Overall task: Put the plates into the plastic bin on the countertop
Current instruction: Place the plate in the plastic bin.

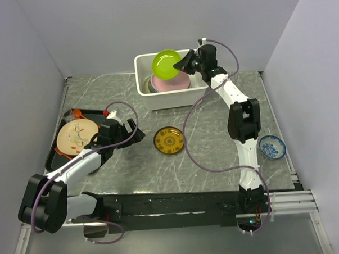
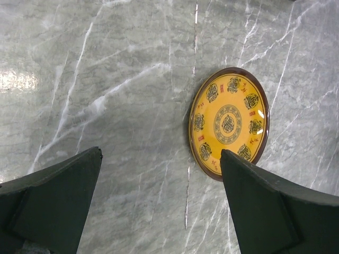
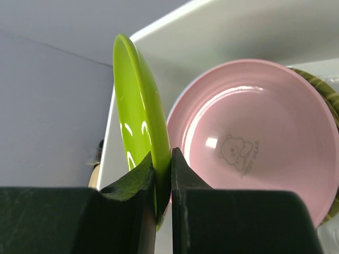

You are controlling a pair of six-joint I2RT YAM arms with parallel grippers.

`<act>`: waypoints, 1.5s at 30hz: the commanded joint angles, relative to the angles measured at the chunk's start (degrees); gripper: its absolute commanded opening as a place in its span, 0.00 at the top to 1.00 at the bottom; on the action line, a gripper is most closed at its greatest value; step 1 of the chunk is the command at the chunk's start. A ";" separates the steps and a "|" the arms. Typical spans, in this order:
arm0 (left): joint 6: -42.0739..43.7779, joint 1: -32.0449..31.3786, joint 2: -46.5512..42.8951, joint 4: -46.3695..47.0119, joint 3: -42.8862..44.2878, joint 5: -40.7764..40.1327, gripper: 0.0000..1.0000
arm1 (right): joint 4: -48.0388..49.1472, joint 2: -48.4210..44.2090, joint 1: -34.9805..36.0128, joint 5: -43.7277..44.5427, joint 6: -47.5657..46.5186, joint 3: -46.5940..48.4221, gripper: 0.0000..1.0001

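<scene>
The right fingers (image 3: 139, 177) pinch the rim of the green plate (image 3: 139, 127) and hold it up on its edge. It hangs over the pink plate (image 3: 254, 143), which lies in the white bin (image 3: 254, 32). The bin stands at the back of the grey surface (image 1: 215, 147). The left fingers (image 2: 53, 196) are spread wide above the surface, just beside the yellow plate (image 2: 229, 123).

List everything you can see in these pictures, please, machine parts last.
Countertop: one, dark grey marble, underneath everything.
White bin: one, white, far edge.
Lime plate: one, green, on edge above bin.
Pink plate: one, pink, inside bin.
Yellow plate: one, yellow, brown-rimmed, mid-countertop.
Black tray: one, black, left side.
Flowered plate: one, peach, on tray.
Bowl: one, blue-and-white, right side.
Left pincer: one, black, open, above countertop near yellow plate.
Right pincer: one, black, shut on lime plate.
</scene>
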 commanded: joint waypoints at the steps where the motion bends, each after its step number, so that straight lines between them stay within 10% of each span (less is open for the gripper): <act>1: 1.36 0.25 0.40 0.35 0.25 -0.89 0.01 | 2.30 -0.39 -0.46 0.55 0.03 2.65 1.00; 26: 1.71 0.34 -0.39 -0.36 0.16 -1.33 0.01 | -3.93 4.36 0.33 2.58 -4.36 3.61 0.82; 45: 1.80 0.25 -1.44 -0.53 0.34 -0.62 0.01 | -8.76 -4.96 2.08 14.60 -11.56 0.71 0.34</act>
